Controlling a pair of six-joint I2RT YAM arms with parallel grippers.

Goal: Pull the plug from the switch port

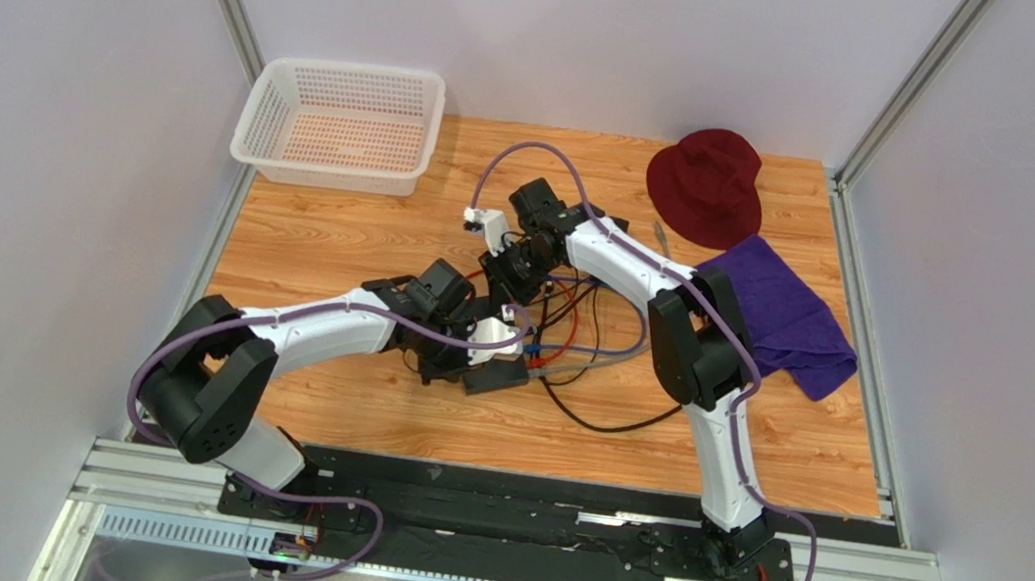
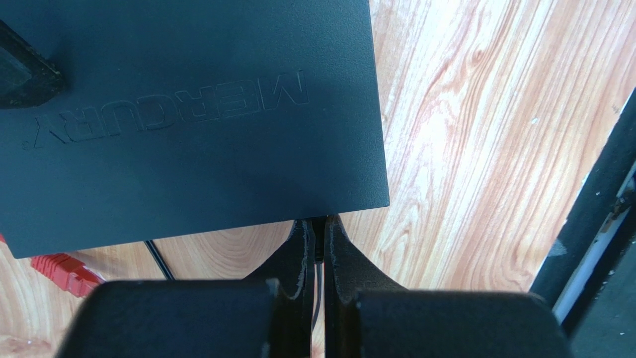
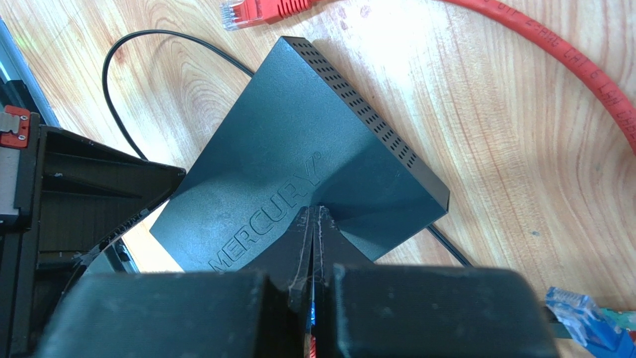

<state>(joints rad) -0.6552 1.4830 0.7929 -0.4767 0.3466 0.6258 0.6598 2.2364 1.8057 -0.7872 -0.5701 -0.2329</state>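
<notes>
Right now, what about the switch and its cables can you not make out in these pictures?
- The switch: its port row shows in neither wrist view, and the arms cover it in the top view.
- The black cable: right wrist view, it passes under the switch and its ends are hidden.
- The blue plug: right wrist view, cut off by the bottom edge.

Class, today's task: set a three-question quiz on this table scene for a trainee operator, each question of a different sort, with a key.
1. True or false: the red cable's plug lies loose on the table, outside the dark box.
2. Which word is stamped on the box lid? A) MERCURY B) SATURN C) VENUS
3. Fill the gap: the left claw and right claw are both ____.
Key: 1 true; 2 A; 3 shut.
</notes>
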